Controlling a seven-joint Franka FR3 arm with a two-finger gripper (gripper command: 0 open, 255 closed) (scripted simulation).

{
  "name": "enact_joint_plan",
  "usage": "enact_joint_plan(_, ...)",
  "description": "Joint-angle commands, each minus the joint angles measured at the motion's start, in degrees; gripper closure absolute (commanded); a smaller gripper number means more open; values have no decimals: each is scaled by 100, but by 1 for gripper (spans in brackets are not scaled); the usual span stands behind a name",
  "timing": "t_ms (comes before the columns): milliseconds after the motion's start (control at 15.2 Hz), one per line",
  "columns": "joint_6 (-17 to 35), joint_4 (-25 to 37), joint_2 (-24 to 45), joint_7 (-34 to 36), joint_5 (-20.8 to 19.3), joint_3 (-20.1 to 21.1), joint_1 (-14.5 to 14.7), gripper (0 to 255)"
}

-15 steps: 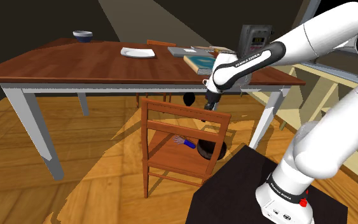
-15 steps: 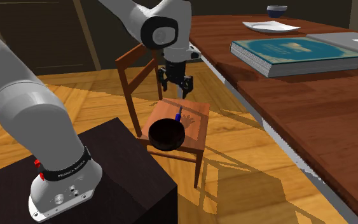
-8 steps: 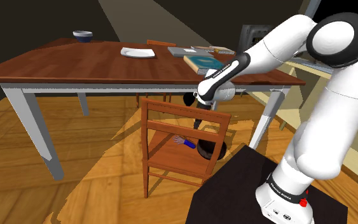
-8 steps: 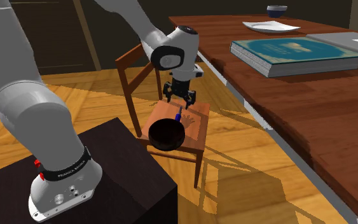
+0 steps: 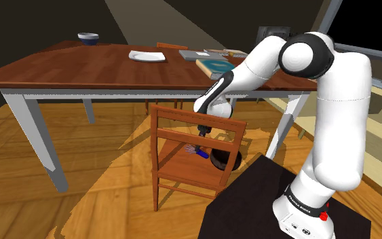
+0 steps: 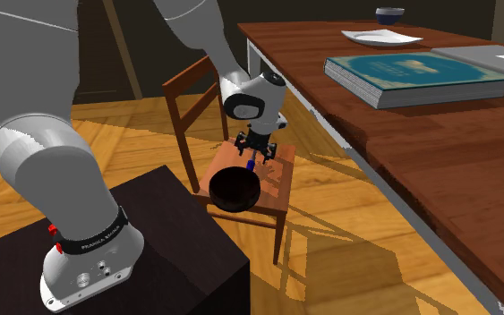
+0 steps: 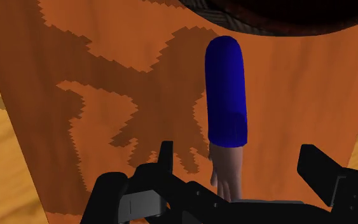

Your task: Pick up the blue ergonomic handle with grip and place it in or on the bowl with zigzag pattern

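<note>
While low over chair seat point(image 7: 75, 63), end effector point(image 7: 241, 160) spread apart, straddling blue handle point(image 7: 226, 95), not gripping.

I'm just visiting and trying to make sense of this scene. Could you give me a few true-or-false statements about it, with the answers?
1. The blue rounded handle lies on the wooden chair seat. True.
2. The black two-finger gripper is clamped shut on the handle. False: its fingers stand apart on either side of the handle without touching it.
3. The dark round bowl stands on the brown wooden table. False: it sits on the chair seat, next to the handle.
4. A thick teal-covered book lies on the table. True.
</note>
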Motion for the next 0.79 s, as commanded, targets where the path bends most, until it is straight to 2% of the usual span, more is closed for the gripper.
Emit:
enact_joint_plan(0,73,131,226,-149,144,98,-54,0)
enact_joint_plan(396,366,261,645,-352,426,299,-112,0)
enact_joint_plan(726,366,261,645,-352,425,299,-113,0)
